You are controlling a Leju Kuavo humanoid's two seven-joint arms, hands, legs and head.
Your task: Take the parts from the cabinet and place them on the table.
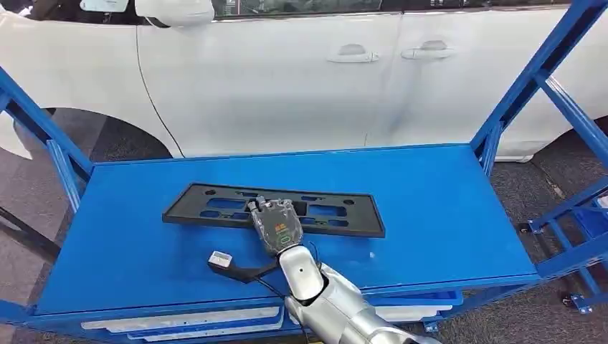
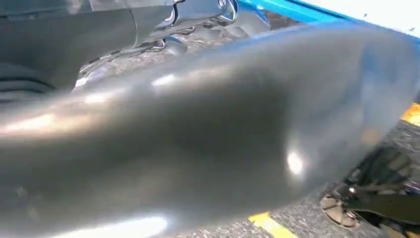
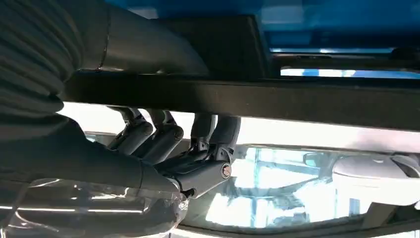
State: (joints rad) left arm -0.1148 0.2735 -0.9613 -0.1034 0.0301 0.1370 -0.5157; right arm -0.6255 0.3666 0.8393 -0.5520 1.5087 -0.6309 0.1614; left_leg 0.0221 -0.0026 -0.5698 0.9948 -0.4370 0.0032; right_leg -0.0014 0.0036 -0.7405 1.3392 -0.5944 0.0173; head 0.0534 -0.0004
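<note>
1. At the left, the left wrist view is blurred by a large smooth dark grey curved surface (image 2: 198, 148) close to the lens; I cannot tell whether the left hand is open, closed or holding anything.
2. The flat blue metal table top (image 1: 430, 208) sits in a blue tubular frame (image 1: 534, 79), with a white car body (image 1: 287, 79) behind it.
3. The long black rectangular plastic plate with cut-out slots (image 1: 201, 208) lies flat near the middle of the table, its long side parallel to the table's front edge.
4. The right hand (image 1: 274, 226) lies on the plate's near edge at mid-length. In the right wrist view the dark fingers (image 3: 163, 139) curl around the black bar of the plate, thumb on the opposite face, so the hand grips the plate.
5. Judgement: this looks like the set-down step. To do it well, make sure the plate rests fully on the table, then spread the fingers gently, and draw the hand out along the plate's edge without dragging or tilting it.
</note>
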